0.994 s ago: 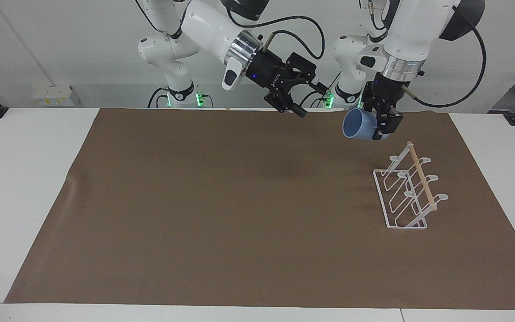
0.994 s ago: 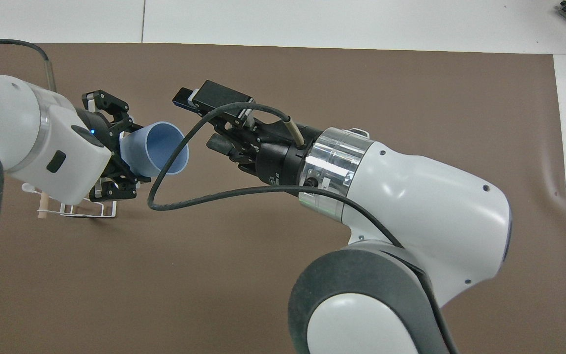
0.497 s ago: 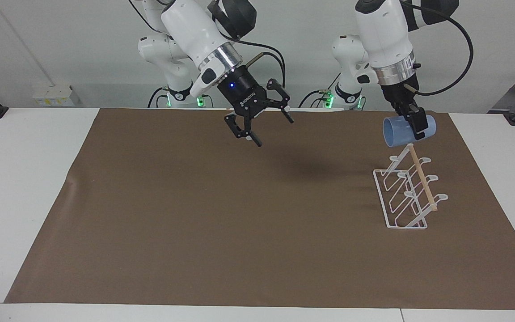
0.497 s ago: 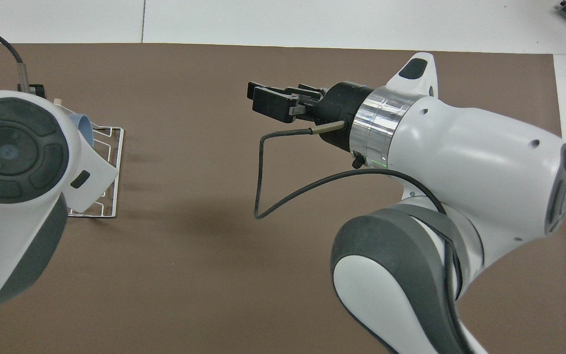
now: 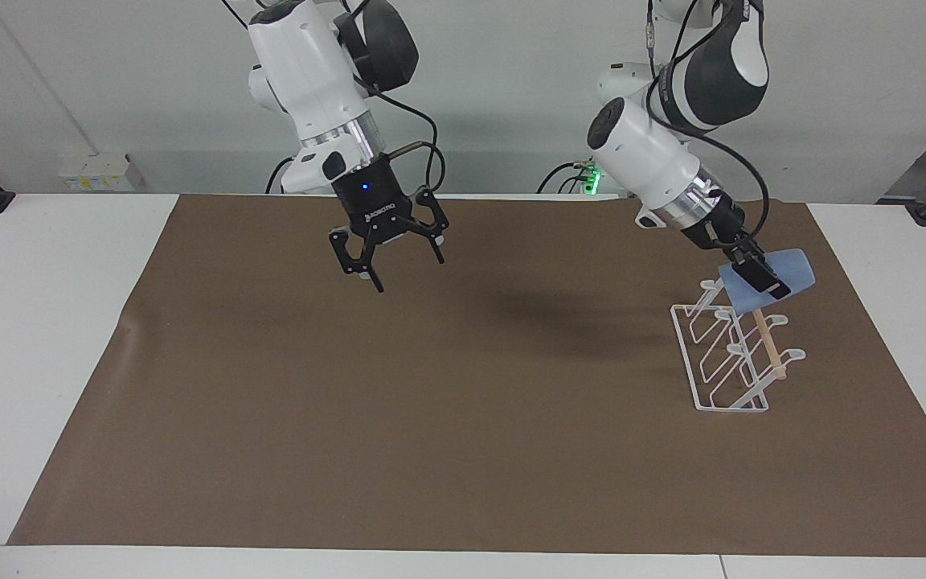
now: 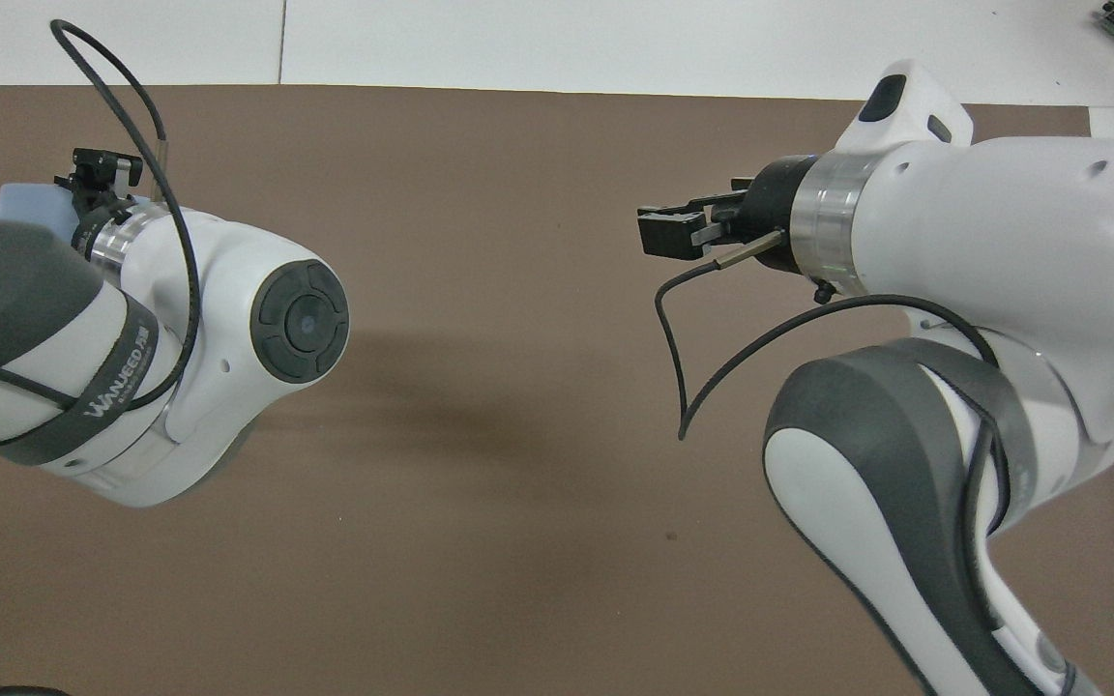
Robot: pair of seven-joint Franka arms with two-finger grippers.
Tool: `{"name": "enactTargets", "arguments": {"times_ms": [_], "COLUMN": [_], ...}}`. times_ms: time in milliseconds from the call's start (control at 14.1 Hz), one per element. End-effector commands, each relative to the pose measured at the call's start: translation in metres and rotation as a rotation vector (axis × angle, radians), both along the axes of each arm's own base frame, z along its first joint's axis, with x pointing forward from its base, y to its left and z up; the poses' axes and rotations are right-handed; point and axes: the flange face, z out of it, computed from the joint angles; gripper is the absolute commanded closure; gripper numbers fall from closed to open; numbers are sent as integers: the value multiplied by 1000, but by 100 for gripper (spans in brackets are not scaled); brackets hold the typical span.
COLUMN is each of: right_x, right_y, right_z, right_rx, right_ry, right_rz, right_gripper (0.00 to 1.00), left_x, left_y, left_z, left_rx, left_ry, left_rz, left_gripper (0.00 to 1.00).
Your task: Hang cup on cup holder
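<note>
My left gripper (image 5: 762, 279) is shut on the light-blue cup (image 5: 788, 272), which is tilted over the end of the cup holder (image 5: 727, 363) nearer the robots. The cup covers the upper end of the wooden dowel (image 5: 768, 346); I cannot tell whether they touch. The white wire holder stands on the brown mat toward the left arm's end of the table. In the overhead view a good part of the cup (image 6: 27, 205) shows past the left arm, which hides the holder. My right gripper (image 5: 405, 270) (image 6: 675, 232) hangs open and empty over the mat.
A brown mat (image 5: 463, 450) covers most of the white table (image 5: 45, 322). Cables loop from both wrists. The left arm's elbow (image 6: 228, 329) blocks much of that end in the overhead view.
The left arm has swung the cup down and tilted it over the holder's nearer end. The right gripper has drawn back toward its own end of the table and turned downward, still open.
</note>
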Motion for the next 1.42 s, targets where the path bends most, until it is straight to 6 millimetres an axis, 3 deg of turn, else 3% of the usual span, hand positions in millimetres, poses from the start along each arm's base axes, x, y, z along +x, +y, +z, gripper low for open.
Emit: {"name": "enactTargets", "arguments": {"times_ms": [0, 71, 213, 355, 710, 852, 1065, 1349], "right_x": [7, 9, 5, -1, -2, -6, -12, -16], "right_y": [-64, -84, -110, -119, -130, -132, -156, -164], "right_z": [-4, -8, -14, -19, -20, -26, -37, -41], "right_rx": [-59, -94, -169, -181, -181, -188, -197, -204], "right_ry": [84, 108, 152, 190, 197, 222, 266, 316], "right_rz": [-73, -98, -149, -168, -189, -188, -216, -224], "right_gripper": [4, 4, 5, 4, 0, 0, 0, 0], "left_x": [8, 11, 16, 17, 13, 11, 9, 5], "left_y": [40, 53, 48, 27, 13, 18, 29, 36], "left_z": [-15, -28, -39, -57, -77, -82, -83, -80], "left_rx": [-26, -54, -16, 16, 142, 131, 113, 167], "left_ry": [-54, -49, -73, -104, -164, -169, -211, -198], "left_rz": [-21, -47, -88, -123, -235, -226, -154, -106], "left_gripper": [100, 100, 100, 100, 100, 100, 100, 100]}}
